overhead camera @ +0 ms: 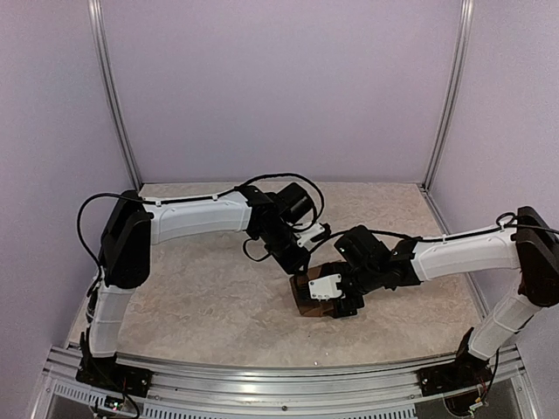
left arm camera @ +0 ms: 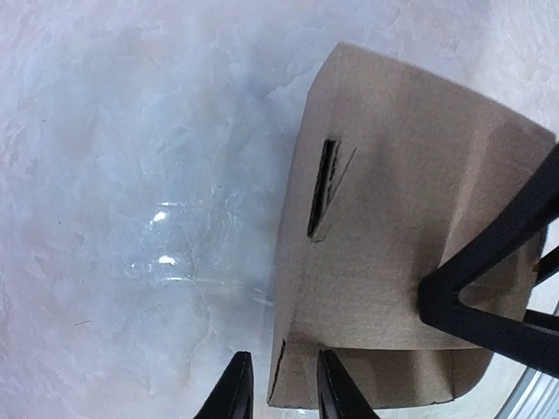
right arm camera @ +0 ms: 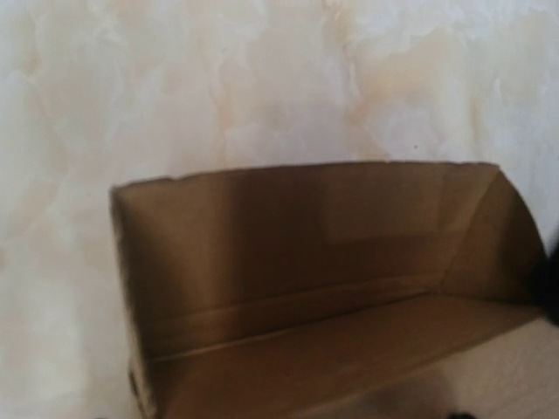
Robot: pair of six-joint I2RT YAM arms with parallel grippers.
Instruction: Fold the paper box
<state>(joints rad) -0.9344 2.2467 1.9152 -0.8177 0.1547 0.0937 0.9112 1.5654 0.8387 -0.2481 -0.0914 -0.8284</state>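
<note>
The paper box (overhead camera: 300,303) is brown cardboard, partly folded, on the table's middle under both grippers. In the left wrist view the box (left arm camera: 393,218) shows a panel with a dark slot, and a lower flap is bent down. My left gripper (left arm camera: 281,388) is open, its tips straddling the box's lower left corner without clamping it; it sits just behind the box in the top view (overhead camera: 300,262). My right gripper (overhead camera: 339,299) is on the box's right side. One of its black fingers (left arm camera: 489,288) rests on the panel. The right wrist view looks into the box's open inside (right arm camera: 306,262), and its fingers are out of frame.
The marbled table top (overhead camera: 201,288) is walled by pale panels with metal posts (overhead camera: 113,96) at the back corners. The aluminium rail (overhead camera: 279,375) runs along the near edge, with both arm bases on it.
</note>
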